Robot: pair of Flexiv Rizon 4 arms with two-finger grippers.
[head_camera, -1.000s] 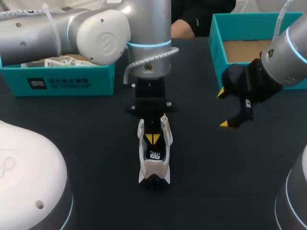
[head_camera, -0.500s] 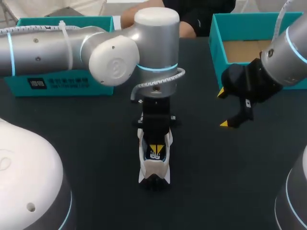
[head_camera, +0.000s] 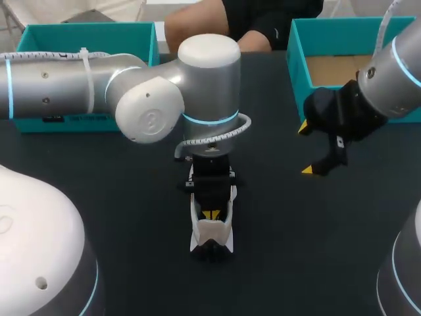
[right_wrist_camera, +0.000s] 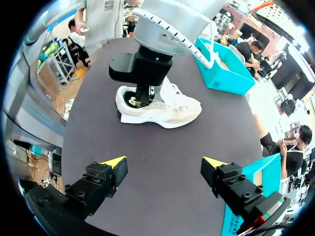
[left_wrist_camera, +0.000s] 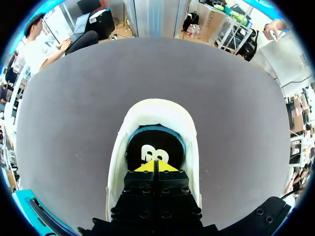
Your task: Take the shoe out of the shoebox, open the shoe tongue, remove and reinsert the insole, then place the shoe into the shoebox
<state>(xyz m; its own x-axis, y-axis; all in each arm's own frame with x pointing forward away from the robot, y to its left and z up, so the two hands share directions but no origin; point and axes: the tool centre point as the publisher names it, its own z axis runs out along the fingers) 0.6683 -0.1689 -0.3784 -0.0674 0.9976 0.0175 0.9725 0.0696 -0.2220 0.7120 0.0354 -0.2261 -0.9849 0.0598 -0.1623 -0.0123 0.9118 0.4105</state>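
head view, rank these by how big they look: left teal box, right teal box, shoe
1. left teal box and right teal box: look about alike, both partly hidden by arms, so unranked.
2. shoe: clearly smallest, partly covered by the left gripper.

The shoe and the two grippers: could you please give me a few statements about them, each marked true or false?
1. The shoe lies inside a shoebox. False: it stands on the table.
2. The left gripper reaches into the shoe's opening. True.
3. The right gripper holds the insole. False: it is open and empty, apart from the shoe.
4. The insole lies inside the shoe. True.
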